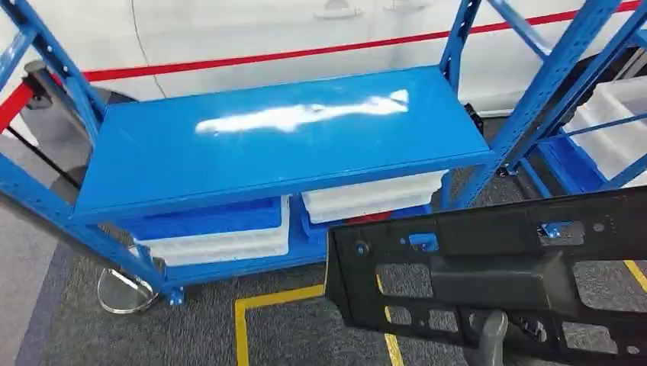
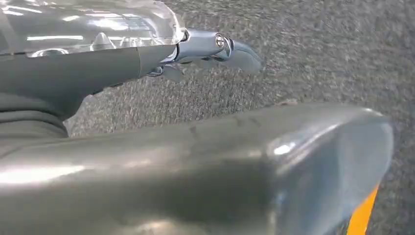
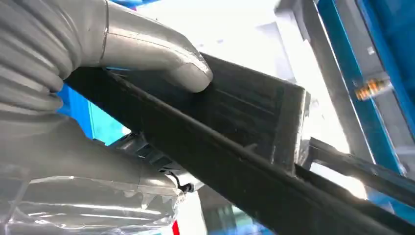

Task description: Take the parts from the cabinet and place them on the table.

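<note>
Currently gripping black panel (image 1: 503, 274) in right hand (image 3: 122, 73), near blue table (image 1: 282, 145); left hand (image 2: 205, 49) hanging, state indeterminable.

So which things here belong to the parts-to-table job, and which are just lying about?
Part of the job:
- black plastic part, gripped by the right robot hand
- blue table, top bare, likely the drop-off
- left robot hand, holding nothing

Just lying about:
- white and blue bins under the table
- blue rack at right
- yellow floor tape
</note>
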